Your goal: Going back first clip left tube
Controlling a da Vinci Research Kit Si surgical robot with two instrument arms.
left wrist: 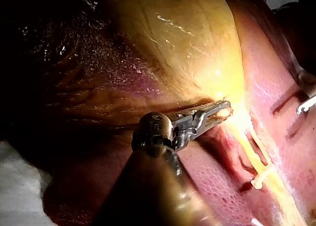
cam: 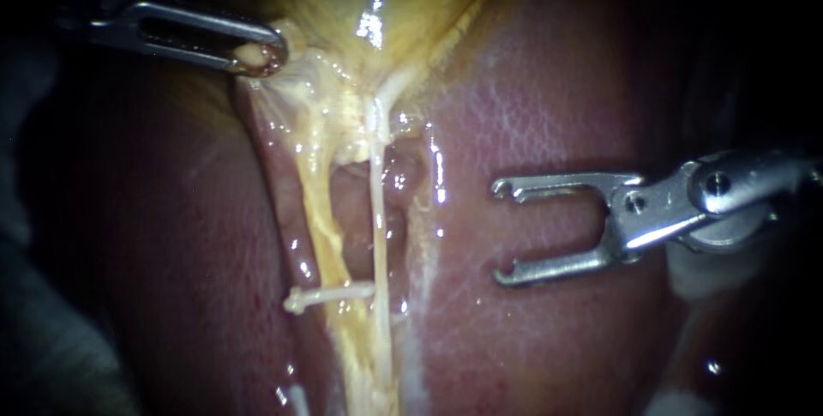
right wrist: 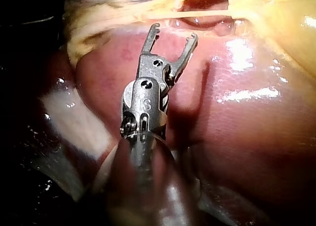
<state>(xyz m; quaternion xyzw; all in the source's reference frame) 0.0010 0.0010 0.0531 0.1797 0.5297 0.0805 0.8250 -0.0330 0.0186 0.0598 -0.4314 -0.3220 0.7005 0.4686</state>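
The yellowish left tube (cam: 319,210) runs down from the gallbladder (cam: 386,4), with the thin white right tube (cam: 377,219) beside it. A white clip (cam: 330,295) lies across the left tube low down. My right instrument (cam: 503,232) comes in from the right, and its forked jaws stand open and empty over the liver, well to the right of both tubes. My left instrument (cam: 257,57) is shut on the gallbladder's edge at upper left. In the right wrist view the open jaws (right wrist: 173,35) sit just short of the tubes (right wrist: 212,12).
Pink liver (cam: 557,124) fills the field on both sides of the tubes. White gauze (right wrist: 74,117) lies beside the right instrument's shaft. In the left wrist view the clip (left wrist: 261,179) shows beyond the left instrument (left wrist: 219,110).
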